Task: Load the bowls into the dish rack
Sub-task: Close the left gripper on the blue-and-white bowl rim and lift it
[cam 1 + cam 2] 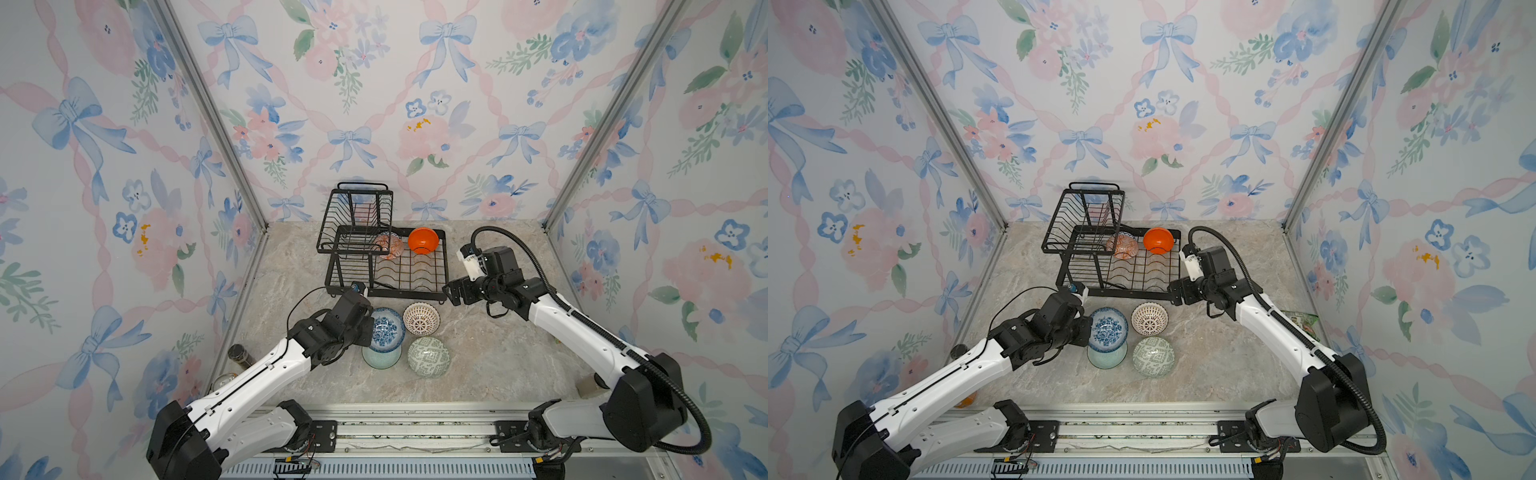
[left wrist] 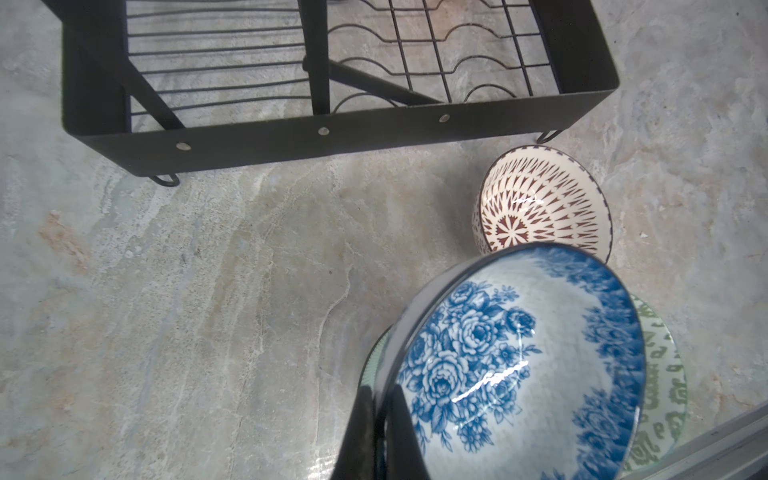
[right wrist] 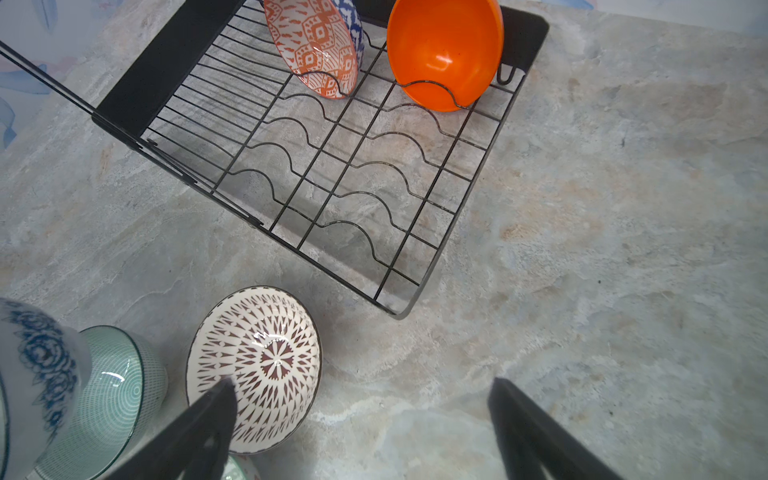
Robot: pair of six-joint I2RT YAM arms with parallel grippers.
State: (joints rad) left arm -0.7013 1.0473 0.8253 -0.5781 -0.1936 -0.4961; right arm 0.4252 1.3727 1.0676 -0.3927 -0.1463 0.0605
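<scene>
The blue floral bowl (image 2: 519, 365) is pinched at its rim by your left gripper (image 2: 380, 401) and hangs tilted above the pale mint bowl (image 1: 381, 358). From there the dish rack (image 2: 324, 137) lies near, toward the back wall, and its front slots are free. Your right gripper (image 3: 363, 384) hangs spread wide and holds nothing.

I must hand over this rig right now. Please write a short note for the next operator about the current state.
Left gripper: shut on the rim of the blue floral bowl, held tilted above the mint bowl.
Right gripper: open, empty, near the front corner of the dish rack.
Done: orange bowl and red-patterned bowl stand in the rack's lower tray, at the back.
To do: the blue floral bowl in hand, then mint bowl, lattice bowl, grey-green bowl, on the table.
</scene>
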